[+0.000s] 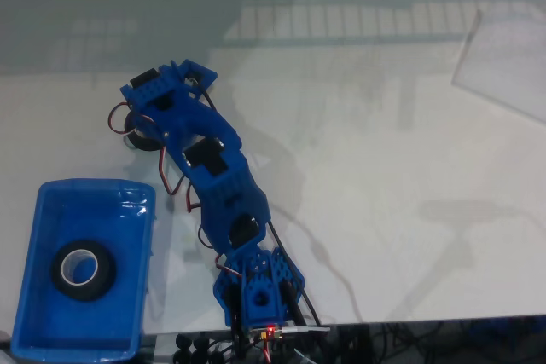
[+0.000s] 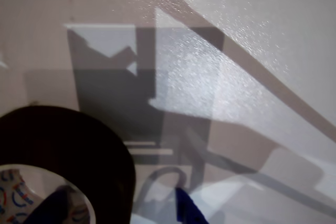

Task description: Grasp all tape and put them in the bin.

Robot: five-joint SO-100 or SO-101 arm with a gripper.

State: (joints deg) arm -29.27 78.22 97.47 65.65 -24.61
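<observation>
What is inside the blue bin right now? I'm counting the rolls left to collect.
In the fixed view, the bin holds one black tape roll with a white core, lying flat. Nothing else shows inside.

In the fixed view we see the bin (image 1: pixel 51 210) at the lower left of the table (image 1: pixel 384 168), one roll of tape (image 1: pixel 83 269) lying flat inside it. The arm (image 1: pixel 213 185) reaches up and leftward beside the bin. Under its upper end sits what may be a second roll (image 1: pixel 135 135), filling the wrist view's lower left (image 2: pixel 63 150).
</observation>
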